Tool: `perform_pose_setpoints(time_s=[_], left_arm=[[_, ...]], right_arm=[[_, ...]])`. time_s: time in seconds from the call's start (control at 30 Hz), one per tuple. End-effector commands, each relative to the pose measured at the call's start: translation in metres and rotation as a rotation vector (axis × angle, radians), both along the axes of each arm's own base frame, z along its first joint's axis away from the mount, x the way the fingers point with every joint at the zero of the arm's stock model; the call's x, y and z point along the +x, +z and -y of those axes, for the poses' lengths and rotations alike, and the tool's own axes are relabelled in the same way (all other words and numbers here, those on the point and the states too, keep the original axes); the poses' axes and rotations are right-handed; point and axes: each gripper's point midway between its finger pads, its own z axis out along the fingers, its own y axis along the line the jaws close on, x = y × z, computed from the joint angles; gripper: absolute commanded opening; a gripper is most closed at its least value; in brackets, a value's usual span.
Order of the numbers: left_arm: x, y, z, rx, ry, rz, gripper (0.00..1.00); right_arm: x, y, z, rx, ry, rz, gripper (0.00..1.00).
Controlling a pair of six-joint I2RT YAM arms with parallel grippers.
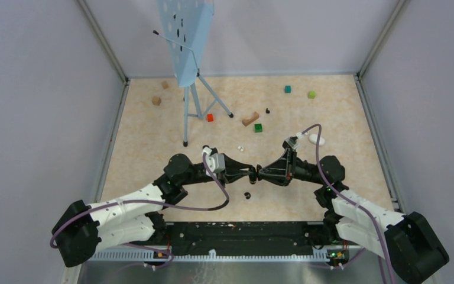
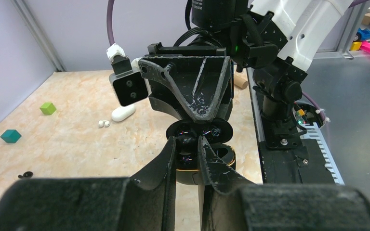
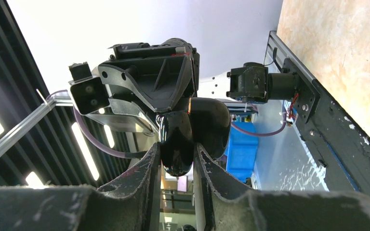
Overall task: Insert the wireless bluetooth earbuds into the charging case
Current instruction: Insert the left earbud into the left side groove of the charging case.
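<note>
The left arm reaches in from 8 o'clock to the middle of the counter [image 1: 148, 154], where the left gripper [image 1: 252, 173] meets the other one tip to tip. Its fingers [image 2: 166, 163] stand close together. In the left wrist view they appear to pinch a small glossy black earbud [image 2: 187, 146] right at the mouth of the open charging case [image 2: 221, 156], a black shell with a golden rim. The fingers hide the well, so I cannot tell whether the bud is seated or only held there.

At 11 o'clock from that meeting point the white earbuds [image 1: 240, 147] lie as a pair on the counter. At 7 o'clock, just beside the tips, lies a loose black bud [image 1: 247, 194].

The right gripper [image 1: 261, 173] comes in from 4 o'clock. Its fingers [image 3: 147, 163] are clamped on the case's glossy body and hold it up off the counter, with the hinged lid swung out to 1 o'clock in the right wrist view.

Further right, a second small black piece [image 1: 267, 110] sits well away at 12 o'clock, near a green block [image 1: 258, 127]. A white oval pod [image 1: 316, 139] rests at 2 o'clock and may be a case for the white pair.

By my reading the job is at its first insertion. One black bud is at the case, not plainly seated. The bud at 7 o'clock remains to be picked up and placed. The white pair is untouched, and the lid is not yet closed.
</note>
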Motion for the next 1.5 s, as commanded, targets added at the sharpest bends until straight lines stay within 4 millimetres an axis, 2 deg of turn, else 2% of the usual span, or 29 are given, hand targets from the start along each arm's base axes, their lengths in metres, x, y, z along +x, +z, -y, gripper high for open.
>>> perform_pose_setpoints(time_s=[0.0,0.17,0.43,0.73,0.87,0.93,1.03,1.2,1.33,1.37,1.47], left_arm=[[-0.003,0.010,0.000,-0.020,-0.018,0.007,0.12],[-0.003,0.011,0.000,-0.021,-0.022,0.007,0.17],[-0.003,0.011,0.000,-0.020,-0.020,0.008,0.33],[-0.001,0.011,0.002,-0.021,-0.013,0.004,0.46],[-0.001,0.017,0.001,-0.033,-0.010,0.012,0.62],[0.001,0.023,0.001,-0.040,0.001,-0.001,0.80],[0.003,0.028,0.001,-0.030,0.013,-0.031,0.94],[0.008,0.047,-0.004,-0.050,0.063,-0.080,0.98],[0.030,0.059,-0.019,-0.104,0.234,-0.253,0.99],[0.037,0.060,-0.023,-0.114,0.284,-0.294,0.97],[0.053,0.052,-0.032,-0.099,0.401,-0.411,0.81]], right_arm=[[0.002,0.019,-0.001,0.038,-0.013,0.077,0.00],[0.002,0.017,-0.001,0.037,-0.018,0.076,0.00],[0.002,0.014,-0.001,0.032,-0.018,0.070,0.00],[0.001,0.012,-0.001,0.029,-0.017,0.068,0.00],[0.001,0.007,-0.001,0.016,-0.020,0.065,0.00],[0.002,0.004,-0.001,0.004,-0.022,0.060,0.00],[0.002,0.002,-0.001,-0.010,-0.025,0.061,0.00],[0.004,-0.002,-0.002,-0.031,-0.029,0.061,0.00],[0.005,-0.005,-0.002,-0.051,-0.037,0.062,0.00],[0.006,-0.006,-0.002,-0.057,-0.039,0.060,0.00],[0.006,-0.006,-0.003,-0.062,-0.038,0.066,0.00]])
